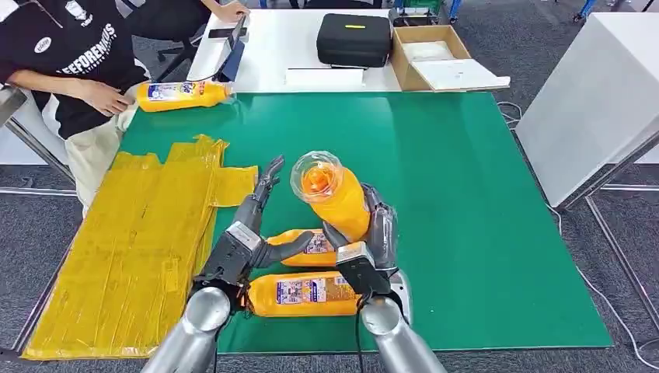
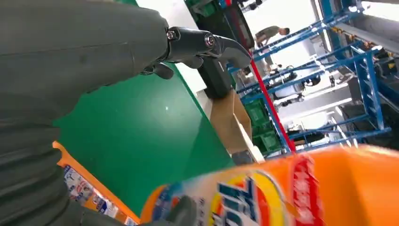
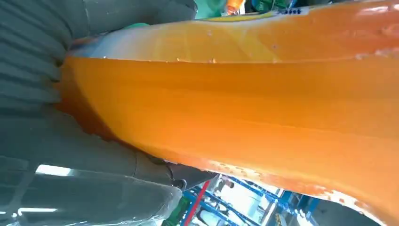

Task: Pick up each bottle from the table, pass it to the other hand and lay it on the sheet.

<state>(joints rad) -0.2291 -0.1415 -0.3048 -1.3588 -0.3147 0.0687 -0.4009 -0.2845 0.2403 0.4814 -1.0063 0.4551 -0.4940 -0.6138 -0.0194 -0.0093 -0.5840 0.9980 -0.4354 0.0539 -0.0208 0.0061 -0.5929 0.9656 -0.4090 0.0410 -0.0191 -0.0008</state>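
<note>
Fingers of the right robot hand (image 1: pixel 371 237) wrap an orange detergent bottle (image 1: pixel 336 196), lifted cap-up off the green counter (image 1: pixel 482 217), evidently for handover. The left robot hand (image 1: pixel 255 225), spread and holding nothing, waits just beside it. Two more bottles (image 1: pixel 307 293) lie below; the yellow sheet (image 1: pixel 132 249) waits leftward.

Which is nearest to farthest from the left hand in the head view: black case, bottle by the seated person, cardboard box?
From the left hand:
1. Bottle by the seated person, lying at the mat's far left corner.
2. Black case, on the white table beyond the mat.
3. Cardboard box, right of the case.
</note>
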